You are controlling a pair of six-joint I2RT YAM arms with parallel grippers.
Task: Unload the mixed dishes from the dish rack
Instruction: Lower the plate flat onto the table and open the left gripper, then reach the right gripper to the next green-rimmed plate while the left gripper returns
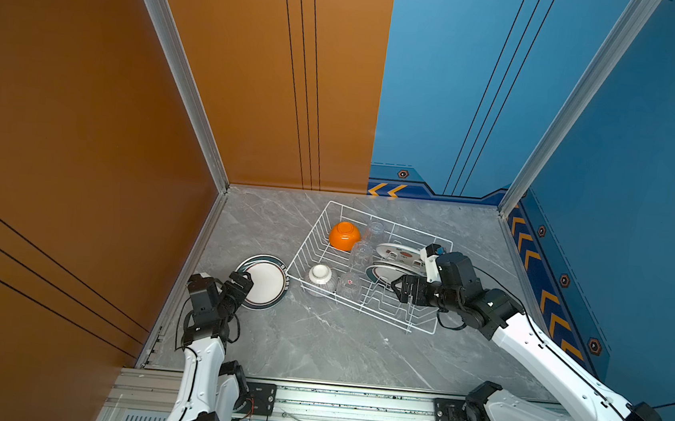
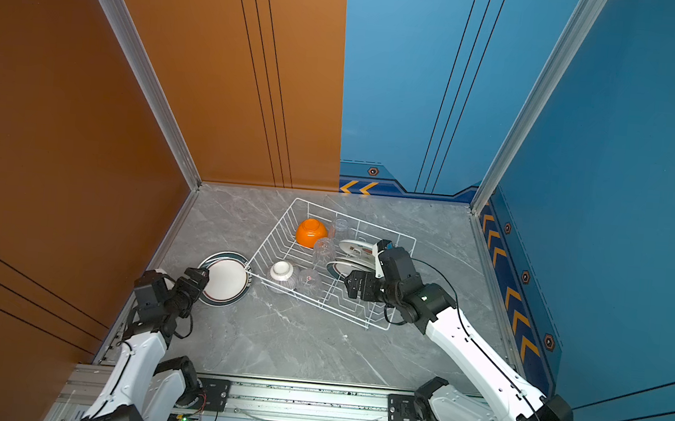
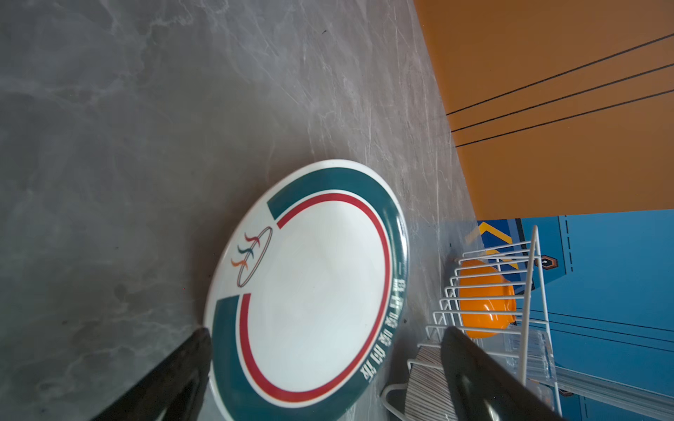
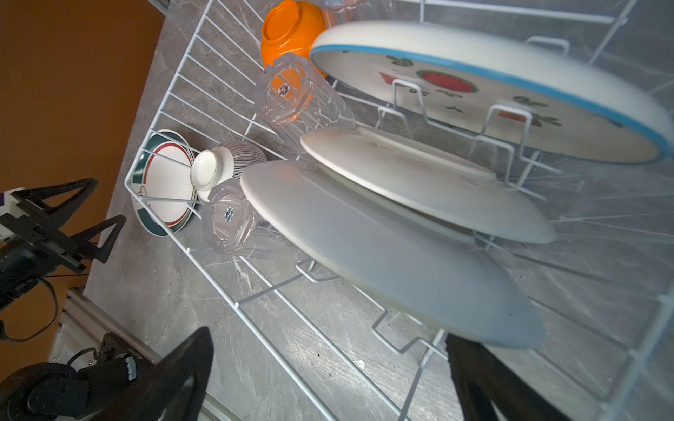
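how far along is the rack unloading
Done: one teal-rimmed plate lies flat on the table, outside the dish rack, the open left tool at its edge. In hand: nothing; the open right tool faces the nearest racked plate. Left in the rack: that plate, the middle plate, the watermelon plate, orange bowl, striped bowl, three glasses.

Both top views look steeply down from the surface's (image 1: 336, 344) near edge; close, low wrist views share the dish rack (image 3: 529, 291).

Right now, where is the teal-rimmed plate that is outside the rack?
In both top views the teal-rimmed plate lies flat on the table just left of the dish rack, the open left gripper at its near-left rim.
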